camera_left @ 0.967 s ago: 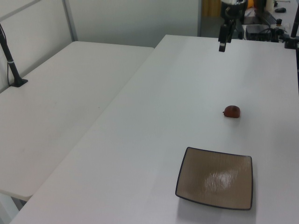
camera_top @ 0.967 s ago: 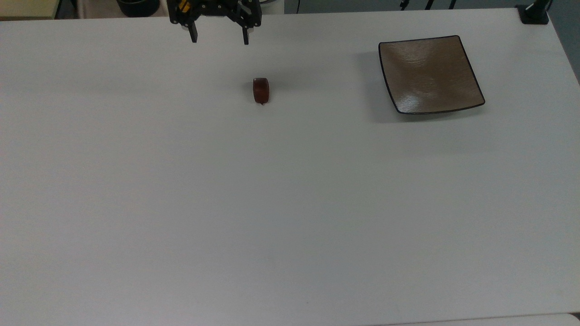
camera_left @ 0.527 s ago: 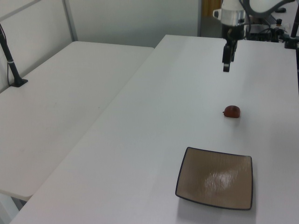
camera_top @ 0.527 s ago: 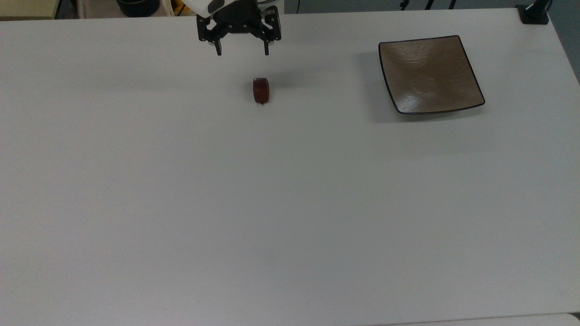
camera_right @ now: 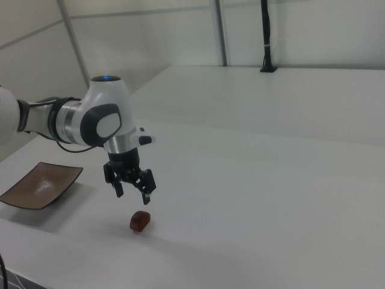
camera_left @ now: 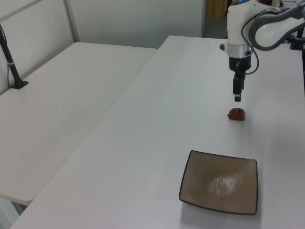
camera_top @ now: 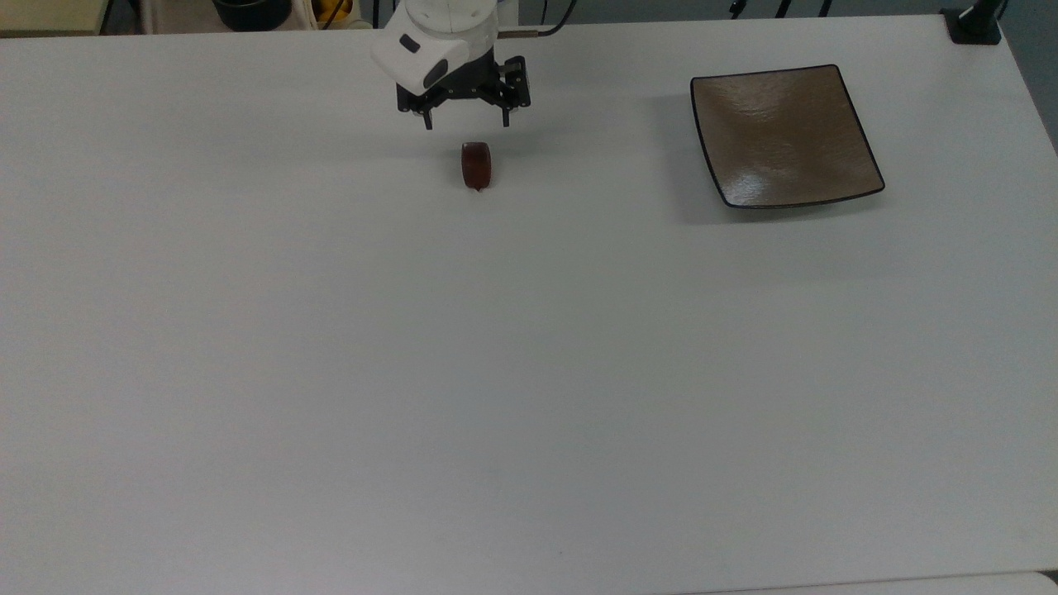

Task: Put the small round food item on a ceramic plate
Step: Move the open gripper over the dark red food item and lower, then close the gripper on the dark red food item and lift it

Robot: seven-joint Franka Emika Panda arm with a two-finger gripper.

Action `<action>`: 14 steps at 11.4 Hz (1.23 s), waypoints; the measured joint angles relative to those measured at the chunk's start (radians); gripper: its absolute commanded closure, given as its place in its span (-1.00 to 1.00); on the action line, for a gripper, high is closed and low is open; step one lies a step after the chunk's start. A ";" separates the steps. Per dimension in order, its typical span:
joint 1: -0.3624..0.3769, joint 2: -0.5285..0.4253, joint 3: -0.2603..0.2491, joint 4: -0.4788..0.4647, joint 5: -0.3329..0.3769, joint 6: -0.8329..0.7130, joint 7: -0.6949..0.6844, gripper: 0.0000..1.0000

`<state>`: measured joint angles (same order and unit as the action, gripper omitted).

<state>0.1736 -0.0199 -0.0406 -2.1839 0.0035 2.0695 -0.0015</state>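
Small round food item (camera_top: pixel 475 164) lies on the white worktop (camera_top: pixel 496 372), upper centre of the top view, dark reddish-brown, pointed tip toward the bottom of the frame. In the left view it sits right of centre (camera_left: pixel 237 114); in the right view, lower left of centre (camera_right: pixel 139 221).

Hand (camera_top: pixel 466 122) hangs just above the item in the top view, fingers pointing down, not touching it. Fingers stand apart with nothing between them: one finger (camera_top: pixel 427 121) to the upper left of the item, the other (camera_top: pixel 507 119) to its upper right. Right view: hand (camera_right: pixel 133 194) is above the item with clear air below the fingertips. Left view: hand (camera_left: pixel 237 97) ends a little above the item.

Ceramic plate (camera_top: pixel 785 136) sits flat in the top view's upper right, well apart from item and hand; lower right in the left view (camera_left: pixel 220 182), far left in the right view (camera_right: pixel 41 185). Nothing on it.

Change vs. earlier frames: hand has moved down-frame and rightward in the top view, from the worktop's far edge to just over the item, and has dropped lower in the left view. Finger spread looks similar. Item and plate unmoved.
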 measured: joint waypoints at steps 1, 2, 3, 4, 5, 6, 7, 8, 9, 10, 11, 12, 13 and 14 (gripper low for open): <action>0.003 0.017 0.006 -0.006 0.000 0.022 0.000 -1.00; 0.003 0.039 0.013 -0.013 0.000 0.049 0.000 -1.00; 0.003 0.060 0.015 -0.020 0.000 0.067 0.000 -1.00; 0.003 0.081 0.015 -0.022 0.000 0.082 0.000 -1.00; 0.003 0.102 0.015 -0.023 0.000 0.095 0.000 -0.98; 0.003 0.112 0.015 -0.023 0.000 0.102 0.000 -0.85; 0.003 0.122 0.015 -0.023 0.000 0.104 0.000 -0.40; 0.003 0.130 0.015 -0.023 0.000 0.104 0.000 -0.14; 0.003 0.134 0.015 -0.023 0.000 0.104 0.000 0.12; 0.003 0.136 0.015 -0.022 0.000 0.104 0.000 0.21; 0.003 0.136 0.015 -0.022 0.000 0.104 0.000 0.35; 0.003 0.136 0.015 -0.022 0.000 0.104 0.000 0.45; 0.003 0.136 0.015 -0.022 0.000 0.104 0.000 0.46; 0.003 0.136 0.015 -0.021 0.000 0.104 0.000 0.46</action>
<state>0.1764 0.1164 -0.0255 -2.2051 0.0034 2.1737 -0.0015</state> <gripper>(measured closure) 0.617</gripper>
